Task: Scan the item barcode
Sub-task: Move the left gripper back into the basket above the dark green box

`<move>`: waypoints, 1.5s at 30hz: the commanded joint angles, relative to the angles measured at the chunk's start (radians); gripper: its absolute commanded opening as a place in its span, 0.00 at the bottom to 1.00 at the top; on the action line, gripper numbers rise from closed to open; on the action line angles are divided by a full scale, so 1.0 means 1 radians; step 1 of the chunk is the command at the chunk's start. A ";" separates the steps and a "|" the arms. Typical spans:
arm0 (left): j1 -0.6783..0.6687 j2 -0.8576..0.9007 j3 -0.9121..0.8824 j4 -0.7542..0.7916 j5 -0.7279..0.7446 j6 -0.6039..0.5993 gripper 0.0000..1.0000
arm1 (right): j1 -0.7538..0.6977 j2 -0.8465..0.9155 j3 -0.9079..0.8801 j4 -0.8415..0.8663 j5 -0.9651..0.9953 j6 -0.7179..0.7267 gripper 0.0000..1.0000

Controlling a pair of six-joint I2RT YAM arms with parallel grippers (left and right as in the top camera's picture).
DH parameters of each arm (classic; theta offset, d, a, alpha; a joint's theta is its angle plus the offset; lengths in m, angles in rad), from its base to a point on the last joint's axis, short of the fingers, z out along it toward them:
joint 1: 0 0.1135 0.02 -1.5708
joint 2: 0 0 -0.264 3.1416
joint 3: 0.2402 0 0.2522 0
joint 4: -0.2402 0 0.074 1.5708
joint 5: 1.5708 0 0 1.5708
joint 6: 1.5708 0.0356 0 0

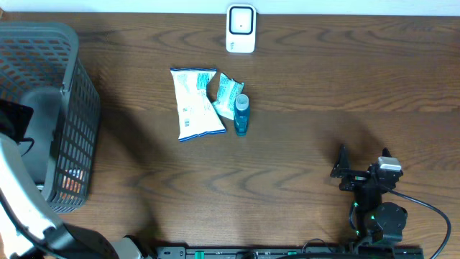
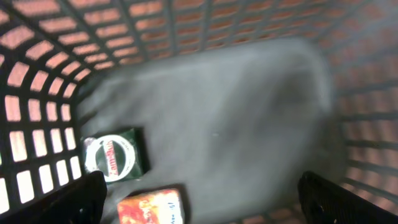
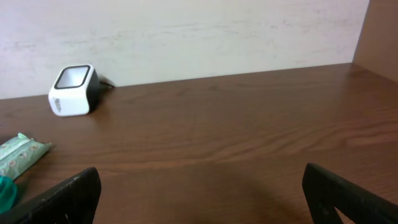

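Sitting bunched together on the worktop (image 1: 323, 93), ahead and to the left of the right tool (image 3: 205, 199), are a pouch (image 1: 195, 103), a packet (image 1: 228, 93) and a bottle (image 1: 241, 115), probably the items yet to scan. The white pouch and green packet look light, crinkly and slippery, so they are best pinched along an edge seam. The small blue bottle looks rigid and round and may roll, so grip it across its body. Beyond them stands the glossy white scanner (image 1: 241, 29). The right tool's fingers are apart and empty. The left tool (image 2: 208, 205), also spread and empty, hangs inside the grey lattice basket (image 1: 79, 108) above two small cartons (image 2: 115, 155).
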 commanded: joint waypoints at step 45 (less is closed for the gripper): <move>0.053 0.470 -0.089 -0.027 -0.194 -0.175 0.98 | 0.005 -0.001 -0.001 -0.006 -0.008 -0.012 0.99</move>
